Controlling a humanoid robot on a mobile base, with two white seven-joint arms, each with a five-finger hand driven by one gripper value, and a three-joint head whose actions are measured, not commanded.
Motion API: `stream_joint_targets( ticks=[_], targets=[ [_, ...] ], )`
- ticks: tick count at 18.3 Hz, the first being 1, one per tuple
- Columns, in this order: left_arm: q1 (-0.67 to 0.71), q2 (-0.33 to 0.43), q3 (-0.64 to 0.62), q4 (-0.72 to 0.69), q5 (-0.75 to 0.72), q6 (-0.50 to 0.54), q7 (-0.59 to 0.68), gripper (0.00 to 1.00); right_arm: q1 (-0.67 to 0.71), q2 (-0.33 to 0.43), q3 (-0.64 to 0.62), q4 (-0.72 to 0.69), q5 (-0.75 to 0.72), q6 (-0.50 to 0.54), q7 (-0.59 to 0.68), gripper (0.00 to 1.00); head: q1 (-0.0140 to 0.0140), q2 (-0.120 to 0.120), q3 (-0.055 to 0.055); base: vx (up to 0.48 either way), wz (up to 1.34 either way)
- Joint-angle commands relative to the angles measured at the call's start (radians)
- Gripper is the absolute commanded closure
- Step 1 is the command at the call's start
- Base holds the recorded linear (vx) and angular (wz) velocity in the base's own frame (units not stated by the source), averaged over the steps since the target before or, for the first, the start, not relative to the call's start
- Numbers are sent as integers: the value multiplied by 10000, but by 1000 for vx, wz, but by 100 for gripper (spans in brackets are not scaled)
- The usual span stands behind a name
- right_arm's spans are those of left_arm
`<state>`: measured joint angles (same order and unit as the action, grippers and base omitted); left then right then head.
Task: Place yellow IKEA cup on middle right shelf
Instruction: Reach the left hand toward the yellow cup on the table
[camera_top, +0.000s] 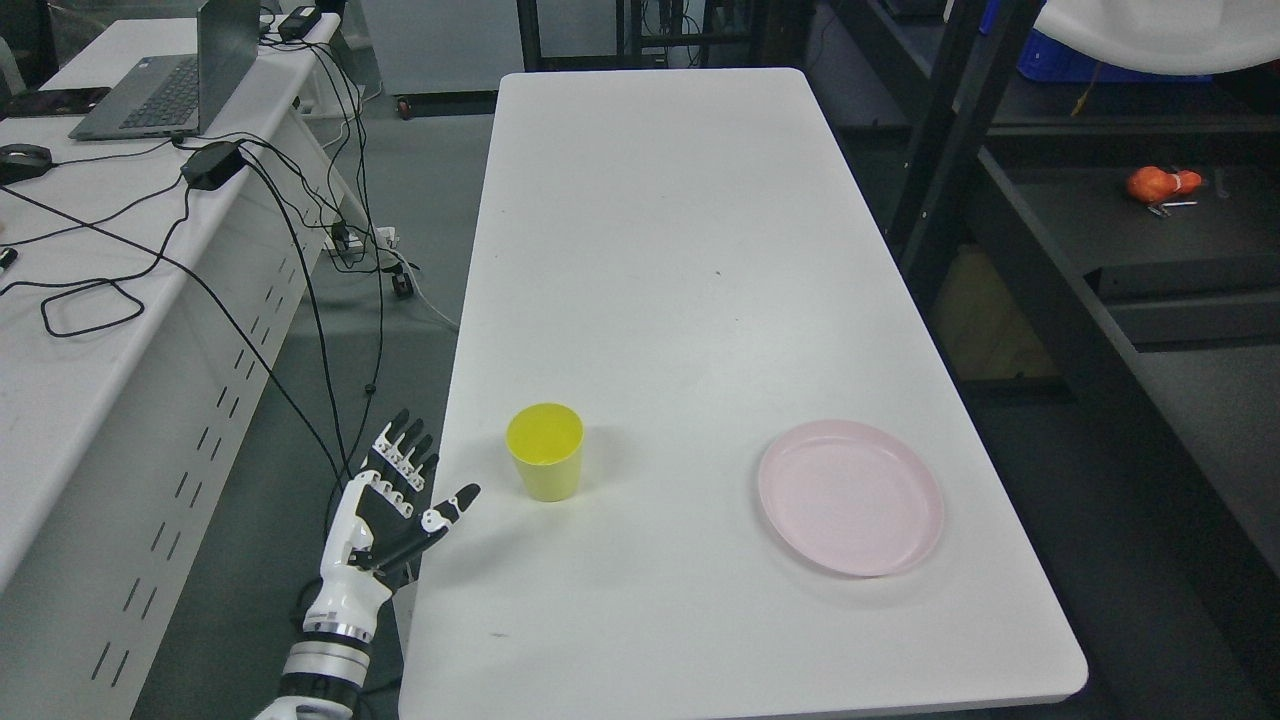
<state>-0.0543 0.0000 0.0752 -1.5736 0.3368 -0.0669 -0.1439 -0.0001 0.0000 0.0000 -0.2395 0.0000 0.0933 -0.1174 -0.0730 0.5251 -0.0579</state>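
Yellow cup (545, 452) stands upright just right of your spread, empty left hand (395, 505); a careless sideways reach could topple it across the counter (680, 250).

The left arm (320, 660) is cut off by the bottom edge below the wrist. The surface's (700, 250) near edge runs out of the picture at the bottom, and the shelf (1150, 260) beyond its right edge is cropped at top and right. A small orange thing (1160, 184) on the shelf is too small to identify.
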Motion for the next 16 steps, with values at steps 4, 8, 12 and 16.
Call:
stream_joint_targets(
  ticks=[4,8,12,16],
  targets=[
    [-1404,174,-337,1562,-837,56,-784,1,139,-175,169,2,-245,3,8,1,0,0,0,0,0],
    [-1451,174,-1073,1577,-974,56,-1138,1,139,-175,169,2,-245,3,8,1,0,0,0,0,0],
    [-1512,174,-1105,2022,-1679,56,-1169,1,139,-175,169,2,-245,3,8,1,0,0,0,0,0],
    [-1574,174,-1549,2099,-1926,56,-1566,1,139,-175,169,2,-245,3,8,1,0,0,0,0,0]
  ],
)
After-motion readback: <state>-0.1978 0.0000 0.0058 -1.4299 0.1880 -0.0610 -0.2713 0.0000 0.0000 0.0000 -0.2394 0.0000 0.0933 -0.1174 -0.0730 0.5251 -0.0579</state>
